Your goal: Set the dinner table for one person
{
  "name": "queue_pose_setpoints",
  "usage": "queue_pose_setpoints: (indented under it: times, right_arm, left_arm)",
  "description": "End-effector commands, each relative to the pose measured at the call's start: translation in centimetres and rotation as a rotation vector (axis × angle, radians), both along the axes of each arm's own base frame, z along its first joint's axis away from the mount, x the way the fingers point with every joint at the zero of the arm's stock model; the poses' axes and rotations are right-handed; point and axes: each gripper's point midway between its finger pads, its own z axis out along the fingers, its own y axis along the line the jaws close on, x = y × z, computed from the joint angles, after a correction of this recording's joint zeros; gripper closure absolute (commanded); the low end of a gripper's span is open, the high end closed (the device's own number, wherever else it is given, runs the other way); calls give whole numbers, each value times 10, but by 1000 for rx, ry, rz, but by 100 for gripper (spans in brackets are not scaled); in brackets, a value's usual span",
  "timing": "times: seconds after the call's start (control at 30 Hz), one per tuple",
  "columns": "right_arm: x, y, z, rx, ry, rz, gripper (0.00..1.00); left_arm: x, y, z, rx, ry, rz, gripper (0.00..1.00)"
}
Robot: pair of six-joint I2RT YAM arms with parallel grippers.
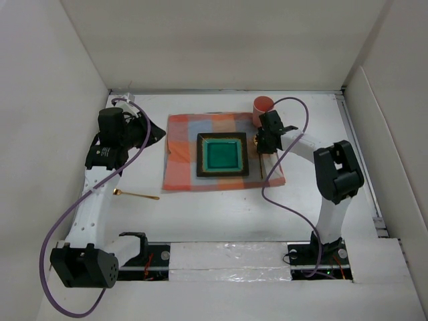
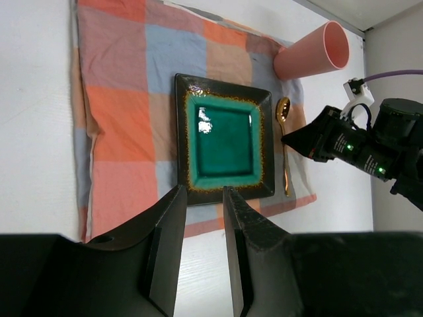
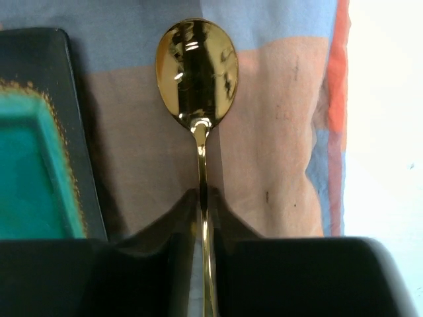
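At 3 o'clock of the green square plate: gold spoon, bowl toward 12 o'clock, set parallel to the plate's edge on the checked mat.

- Right gripper: pinched closed on the spoon's handle, low over the mat.
- Left gripper: jaws slightly parted, nothing between them, raised at the mat's 9 o'clock side.
- Pink cup: at the mat's 1 o'clock corner.
- Surface: white, carrying the mat at centre.
- Second gold utensil: lies off the mat at its 8 o'clock.

Step judged in hand: laying the spoon beside the plate. The next move calls for parting the jaws and rising straight up, so the handle is not dragged askew. The stray utensil is probably the left arm's job.
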Motion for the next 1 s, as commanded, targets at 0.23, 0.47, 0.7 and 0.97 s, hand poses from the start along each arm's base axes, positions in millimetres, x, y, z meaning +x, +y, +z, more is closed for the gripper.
queue_pose_setpoints:
  times: [0.23, 0.47, 0.7, 0.97]
  right_arm:
    - [6, 18, 113, 71, -235, 61, 51]
    - [-58, 169, 205, 372, -410, 548, 100]
    - [-151, 338, 186, 413, -394, 978, 100]
    - [-167, 441, 102, 236, -352, 1103, 99]
  left_arm:
    - [18, -20, 87, -160, -237, -35, 72]
    - [-23, -2, 191, -234, -430, 96, 100]
    - [-133, 39, 279, -236, -596, 303, 98]
    - [-182, 55, 273, -158, -553, 363, 83]
